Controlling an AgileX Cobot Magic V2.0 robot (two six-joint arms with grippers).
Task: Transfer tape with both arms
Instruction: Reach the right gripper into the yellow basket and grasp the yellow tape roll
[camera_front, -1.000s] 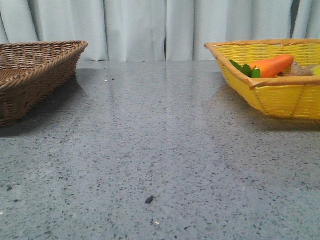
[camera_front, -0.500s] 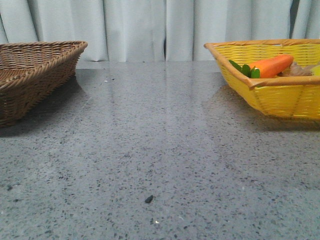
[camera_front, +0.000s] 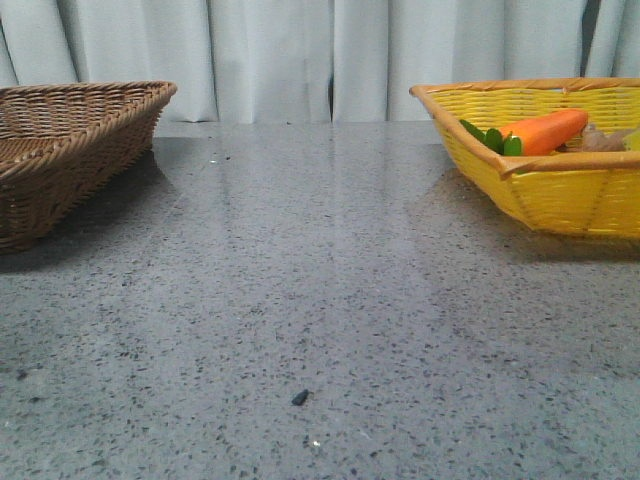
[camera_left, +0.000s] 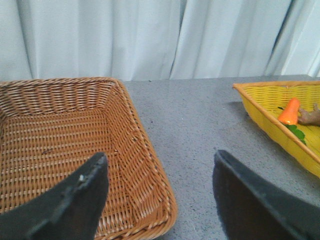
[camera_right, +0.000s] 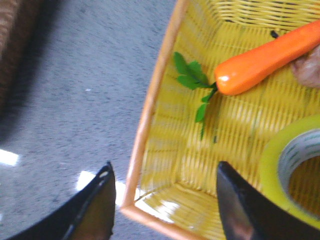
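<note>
The tape, a pale yellow-green roll, lies in the yellow basket, cut off by the edge of the right wrist view. My right gripper is open and empty above the basket's near corner, with the tape just beyond one finger. My left gripper is open and empty over the corner rim of the brown wicker basket. Neither gripper shows in the front view, and I cannot make out the tape there.
The yellow basket at the right also holds an orange carrot with green leaves and a beige lumpy piece. The brown basket stands at the left. A small dark speck lies on the grey table between them.
</note>
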